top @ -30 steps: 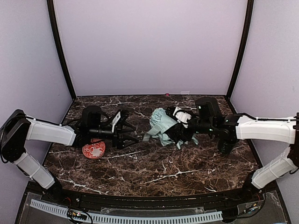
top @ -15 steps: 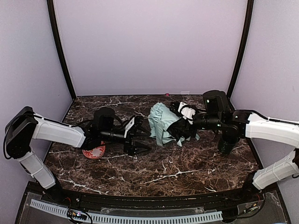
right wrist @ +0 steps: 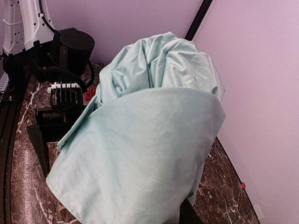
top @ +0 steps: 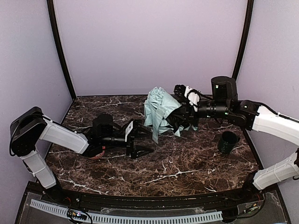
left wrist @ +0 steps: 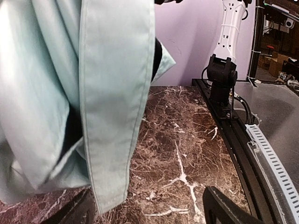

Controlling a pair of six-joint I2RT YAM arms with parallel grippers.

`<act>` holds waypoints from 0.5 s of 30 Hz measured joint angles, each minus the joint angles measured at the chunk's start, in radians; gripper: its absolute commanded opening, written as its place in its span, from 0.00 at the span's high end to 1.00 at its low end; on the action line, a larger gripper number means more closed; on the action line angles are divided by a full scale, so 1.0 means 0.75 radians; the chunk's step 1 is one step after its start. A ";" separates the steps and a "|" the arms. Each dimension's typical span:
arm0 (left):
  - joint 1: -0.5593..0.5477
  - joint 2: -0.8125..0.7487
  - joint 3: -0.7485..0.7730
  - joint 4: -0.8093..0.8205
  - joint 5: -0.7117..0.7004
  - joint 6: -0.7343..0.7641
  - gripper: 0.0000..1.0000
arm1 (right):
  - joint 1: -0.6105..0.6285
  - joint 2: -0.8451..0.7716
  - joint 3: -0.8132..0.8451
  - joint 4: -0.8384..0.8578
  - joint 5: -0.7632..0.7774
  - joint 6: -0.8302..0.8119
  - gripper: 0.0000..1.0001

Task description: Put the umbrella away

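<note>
Umbrella [top: 156, 108] not yet tidied: at left, left pincer [top: 143, 141] spread wide, newly advanced under the mint fabric; at centre, bundle now raised off the bench [top: 187, 170]; at right, right pincer [top: 179, 116] clenched on it, ready for two-armed folding.

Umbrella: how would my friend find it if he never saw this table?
Find the dark marble table, toward its back middle. The umbrella hangs there from the right gripper. It is the only pale mint crumpled cloth; the cup nearby is dark.

Umbrella [left wrist: 112, 93] fabric hangs before gripper [left wrist: 149, 211], jaws spread.
</note>
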 measured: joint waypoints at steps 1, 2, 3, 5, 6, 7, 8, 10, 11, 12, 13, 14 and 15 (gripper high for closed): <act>0.000 0.016 0.000 0.024 -0.003 -0.004 0.16 | 0.000 -0.005 0.010 0.000 -0.010 0.003 1.00; -0.001 0.028 0.000 0.039 -0.004 -0.009 0.15 | -0.001 -0.011 0.015 0.000 -0.020 0.007 1.00; -0.002 0.041 0.000 0.055 -0.009 -0.012 0.15 | -0.001 -0.016 0.017 0.001 -0.030 0.009 1.00; -0.002 0.066 0.003 0.082 -0.014 -0.019 0.15 | -0.001 -0.026 0.018 0.000 -0.047 0.012 1.00; -0.002 0.078 0.008 0.092 -0.014 -0.022 0.15 | -0.001 -0.028 0.018 0.000 -0.055 0.013 1.00; -0.003 0.087 0.011 0.100 -0.014 -0.025 0.15 | -0.001 -0.028 0.018 0.000 -0.060 0.013 1.00; -0.005 0.095 0.014 0.109 -0.014 -0.028 0.15 | -0.001 -0.028 0.018 0.000 -0.064 0.014 1.00; -0.012 0.102 0.024 0.121 -0.010 -0.033 0.21 | -0.001 -0.028 0.018 -0.001 -0.074 0.015 1.00; -0.017 0.104 0.028 0.128 -0.006 -0.036 0.27 | -0.001 -0.028 0.019 -0.001 -0.079 0.015 1.00; -0.019 0.105 0.029 0.141 0.002 -0.043 0.38 | -0.001 -0.029 0.019 -0.001 -0.085 0.014 1.00; -0.019 0.105 0.030 0.153 0.014 -0.050 0.54 | -0.001 -0.029 0.019 -0.001 -0.088 0.014 1.00; -0.022 0.105 0.030 0.163 0.029 -0.064 0.71 | -0.001 -0.029 0.019 -0.001 -0.090 0.014 1.00; -0.024 0.107 0.031 0.178 0.054 -0.069 0.93 | -0.001 -0.029 0.019 -0.001 -0.091 0.014 1.00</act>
